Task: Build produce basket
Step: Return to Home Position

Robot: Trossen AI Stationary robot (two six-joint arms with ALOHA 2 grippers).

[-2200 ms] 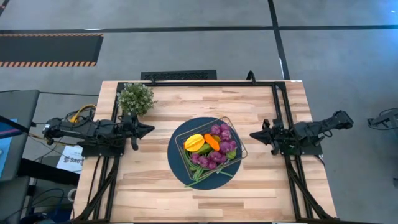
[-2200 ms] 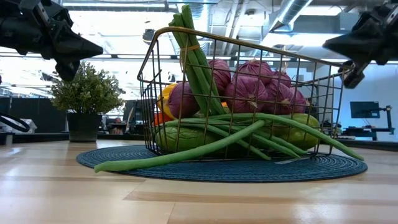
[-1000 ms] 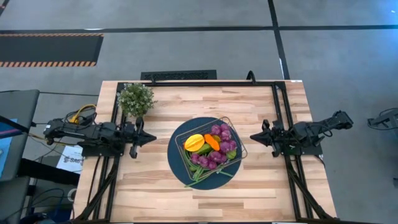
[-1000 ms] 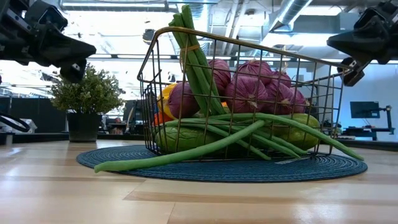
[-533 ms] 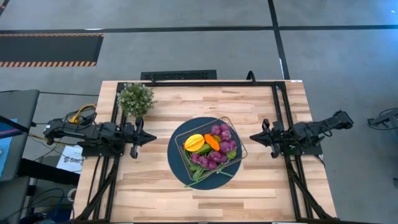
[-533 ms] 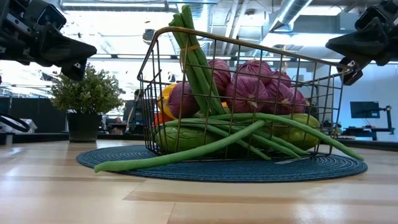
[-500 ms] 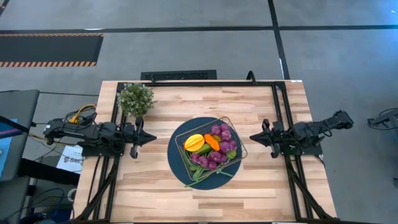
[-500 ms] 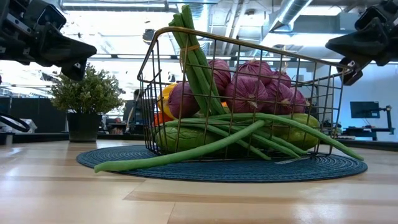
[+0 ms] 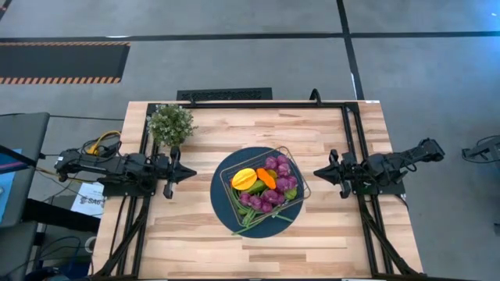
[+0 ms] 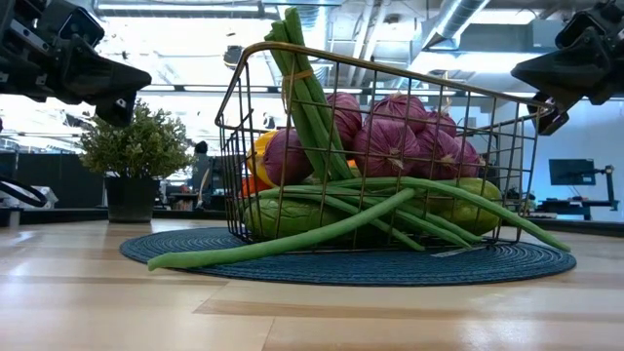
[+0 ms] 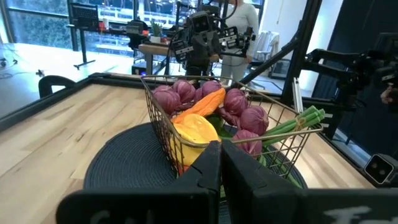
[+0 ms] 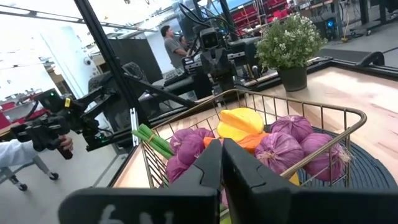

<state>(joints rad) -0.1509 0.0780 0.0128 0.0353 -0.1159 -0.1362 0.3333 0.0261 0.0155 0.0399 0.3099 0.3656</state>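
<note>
Shifted slightly toward the counter's near edge over the last two seconds: left gripper (image 9: pixel 193 173), jaws pressed together on nothing, parked well apart from the basket on its left. Opposite, unmoved: right gripper (image 9: pixel 316 172), jaws likewise together and empty, well apart on the basket's right.

Between them, on a dark blue round mat (image 9: pixel 223 199) at mid-counter (image 9: pixel 234 125): gold-toned wire basket (image 10: pixel 390 72), loaded. Inside, yellow starfruit (image 9: pixel 244 179) beside an orange pepper (image 9: pixel 266 178), purple onions (image 9: pixel 271 197) heaped along one side, green cucumbers (image 10: pixel 292 216) underneath. Green bean bundle (image 10: pixel 304 93) propped upright past the rim, loose beans (image 10: pixel 283 244) trailing through the wire onto the mat. Potted plant (image 9: pixel 171 123) near the far left corner.

For a clean return home: keep jaws together and retreat outward and high, clear of rim and protruding beans. Filling seemingly done, task apparently near its end.
</note>
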